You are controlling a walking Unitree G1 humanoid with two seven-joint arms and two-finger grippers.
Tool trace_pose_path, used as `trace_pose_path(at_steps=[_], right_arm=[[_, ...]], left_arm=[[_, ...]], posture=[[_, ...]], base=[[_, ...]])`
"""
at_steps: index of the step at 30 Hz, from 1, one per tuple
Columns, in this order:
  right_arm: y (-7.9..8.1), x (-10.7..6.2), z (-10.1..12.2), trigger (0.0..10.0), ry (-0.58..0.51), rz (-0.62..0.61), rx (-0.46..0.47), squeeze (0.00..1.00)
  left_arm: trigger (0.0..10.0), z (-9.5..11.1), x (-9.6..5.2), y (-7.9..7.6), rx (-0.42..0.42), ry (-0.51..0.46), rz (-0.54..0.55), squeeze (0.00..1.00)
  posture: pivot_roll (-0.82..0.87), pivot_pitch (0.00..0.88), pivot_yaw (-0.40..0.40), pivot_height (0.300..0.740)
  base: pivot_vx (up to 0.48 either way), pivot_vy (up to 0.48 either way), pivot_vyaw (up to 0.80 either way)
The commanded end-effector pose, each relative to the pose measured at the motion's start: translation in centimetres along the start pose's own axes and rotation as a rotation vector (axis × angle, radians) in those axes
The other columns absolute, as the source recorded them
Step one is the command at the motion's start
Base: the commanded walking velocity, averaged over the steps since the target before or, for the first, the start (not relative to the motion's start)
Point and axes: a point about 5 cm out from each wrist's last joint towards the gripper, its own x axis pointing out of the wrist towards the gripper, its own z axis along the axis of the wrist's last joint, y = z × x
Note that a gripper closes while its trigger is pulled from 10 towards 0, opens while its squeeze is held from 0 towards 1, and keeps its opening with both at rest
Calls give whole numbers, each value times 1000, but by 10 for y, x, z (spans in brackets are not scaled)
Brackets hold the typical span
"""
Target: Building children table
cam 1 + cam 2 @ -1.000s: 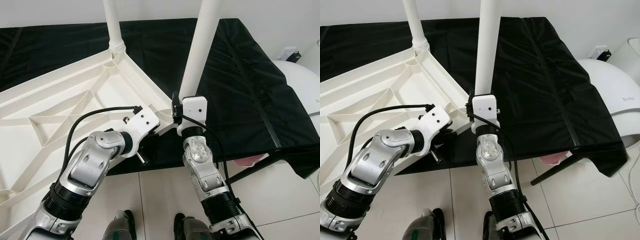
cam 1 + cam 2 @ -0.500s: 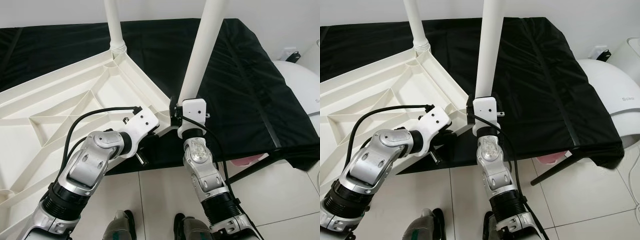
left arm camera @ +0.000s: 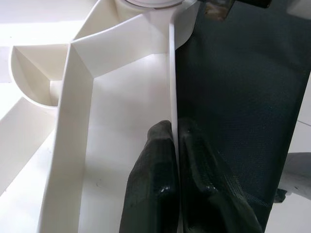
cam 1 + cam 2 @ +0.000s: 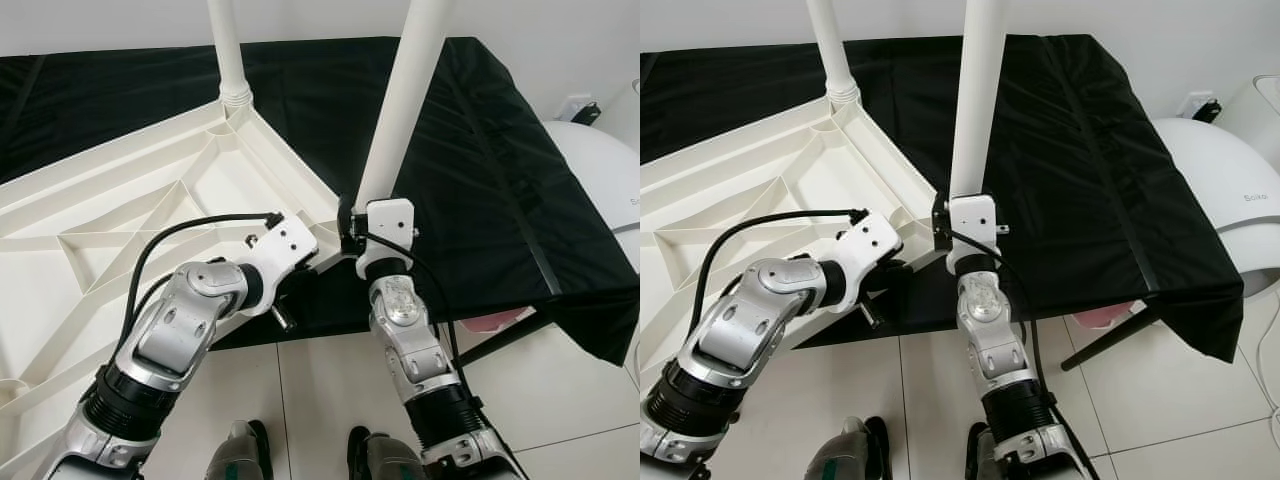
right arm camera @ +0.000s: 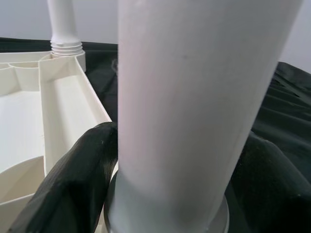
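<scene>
Fingers of the left gripper (image 3: 174, 165) pinched the thin rim of the white tabletop (image 4: 120, 230), which lay upside down on a black cloth (image 4: 480, 150). Just beside it, the right gripper (image 5: 170, 174) clasped the near leg (image 4: 400, 110) at its base. Beyond both grippers another leg (image 4: 228, 50) stood upright in the far corner.

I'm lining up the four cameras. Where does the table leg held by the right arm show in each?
Left eye: table leg, upper centre-right.
Right eye, upper centre.
Right wrist, close up between the end effector's fingers.
Left wrist: only its base.
Shared landmark: upturned tabletop.
</scene>
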Motion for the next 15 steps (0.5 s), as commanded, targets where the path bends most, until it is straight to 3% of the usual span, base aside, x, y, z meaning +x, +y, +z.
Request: trace_pose_path(at_steps=[1,10,15], right_arm=[[-7,-3,-4,10000,18,26,11,0],[-15,-3,0,10000,7,127,26,0],[-29,-2,4,10000,10,261,39,0]], left_arm=[[10000,12,-5,5,35,-48,49,0],[10000,13,-3,5,36,-52,45,0],[10000,14,-1,4,37,-55,39,0]], posture=[[-60,188,1,740],[-73,192,2,740],[-88,196,3,740]], base=[[0,0,0],[0,0,0],[0,0,0]])
